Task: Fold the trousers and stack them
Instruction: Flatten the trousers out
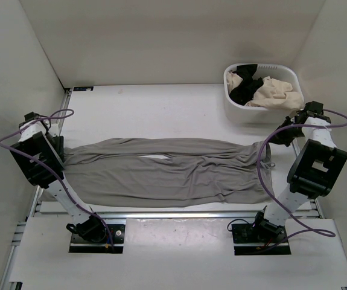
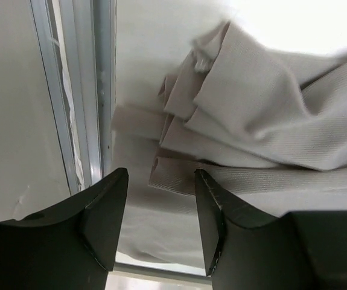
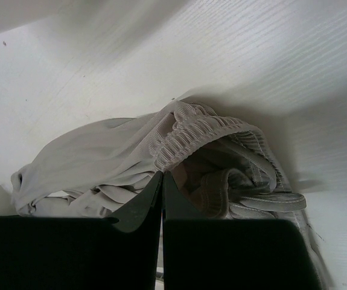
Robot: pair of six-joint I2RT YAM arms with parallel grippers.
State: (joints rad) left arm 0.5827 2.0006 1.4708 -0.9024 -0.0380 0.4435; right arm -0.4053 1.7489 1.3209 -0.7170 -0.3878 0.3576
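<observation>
Holds the left gripper (image 2: 161, 181) part open just over the ribbed cuffs (image 2: 179, 174) of the long mid-grey soft-fabric trousers (image 1: 173, 172). Presses the right gripper (image 3: 162, 176) shut at the gathered elastic waistband (image 3: 203, 130), apparently pinching it. Stretches flat between them, legs side by side: no fold, no stack yet. Shows the white plastic basket (image 1: 248, 112), beyond the right gripper, only from above.

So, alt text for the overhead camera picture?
Grey trousers lie spread across a white table, the left arm and right arm at either end. A white basket at the far right holds a black garment and a cream garment.
</observation>
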